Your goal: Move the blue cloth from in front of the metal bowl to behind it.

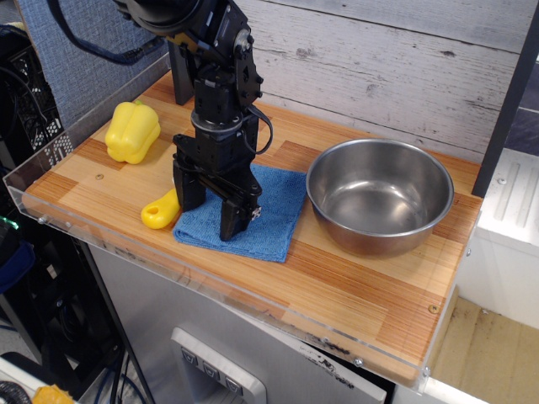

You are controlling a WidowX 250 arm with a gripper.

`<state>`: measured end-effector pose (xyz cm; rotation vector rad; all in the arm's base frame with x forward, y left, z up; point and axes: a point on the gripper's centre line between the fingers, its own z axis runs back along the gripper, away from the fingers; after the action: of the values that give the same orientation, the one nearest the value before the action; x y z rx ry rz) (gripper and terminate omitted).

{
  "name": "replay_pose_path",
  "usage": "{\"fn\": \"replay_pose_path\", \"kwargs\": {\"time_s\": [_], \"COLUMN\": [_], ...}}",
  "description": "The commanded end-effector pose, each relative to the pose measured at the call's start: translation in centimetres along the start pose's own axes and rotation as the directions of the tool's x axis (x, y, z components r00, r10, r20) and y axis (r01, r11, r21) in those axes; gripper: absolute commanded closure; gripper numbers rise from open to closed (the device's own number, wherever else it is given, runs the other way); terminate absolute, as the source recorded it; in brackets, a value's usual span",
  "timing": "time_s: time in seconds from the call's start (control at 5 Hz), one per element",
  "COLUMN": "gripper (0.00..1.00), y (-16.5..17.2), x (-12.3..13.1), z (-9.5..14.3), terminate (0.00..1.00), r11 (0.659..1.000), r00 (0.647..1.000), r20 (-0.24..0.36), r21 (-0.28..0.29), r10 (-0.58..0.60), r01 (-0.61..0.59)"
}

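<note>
The blue cloth lies flat on the wooden board, to the left of the metal bowl, which stands empty at the right. My black gripper is open and points down over the cloth's left part. Its fingertips are down at the cloth's surface, one near the cloth's left edge and one on its middle. Whether they press into it I cannot tell. The arm hides part of the cloth.
A yellow pepper sits at the back left. A yellow handle-shaped piece lies just left of the cloth, beside my left finger. A clear plastic lip runs along the board's front edge. A grey plank wall stands behind.
</note>
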<state>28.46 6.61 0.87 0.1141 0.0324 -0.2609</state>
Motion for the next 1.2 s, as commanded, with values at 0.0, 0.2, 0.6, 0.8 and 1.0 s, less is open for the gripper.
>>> {"fn": "replay_pose_path", "kwargs": {"time_s": [0.0, 0.2, 0.6, 0.8, 1.0], "gripper": [0.0, 0.0, 0.0, 0.0, 0.0], "y": [0.5, 1.1, 4.0, 4.9, 4.9], "x": [-0.2, 0.4, 3.7, 5.5, 7.2], "z": [-0.6, -0.8, -0.7, -0.9, -1.1], "terminate": [0.0, 0.0, 0.0, 0.0, 0.0], "r11": [0.996, 0.998, 1.0, 0.999, 0.996], "r00": [0.997, 0.998, 0.999, 0.999, 0.996], "r20": [-0.01, -0.019, -0.028, -0.035, -0.039], "r21": [0.049, 0.03, -0.004, -0.018, -0.049], "r10": [-0.078, -0.061, 0.015, 0.042, 0.077], "r01": [0.079, 0.062, -0.015, -0.043, -0.079]}}
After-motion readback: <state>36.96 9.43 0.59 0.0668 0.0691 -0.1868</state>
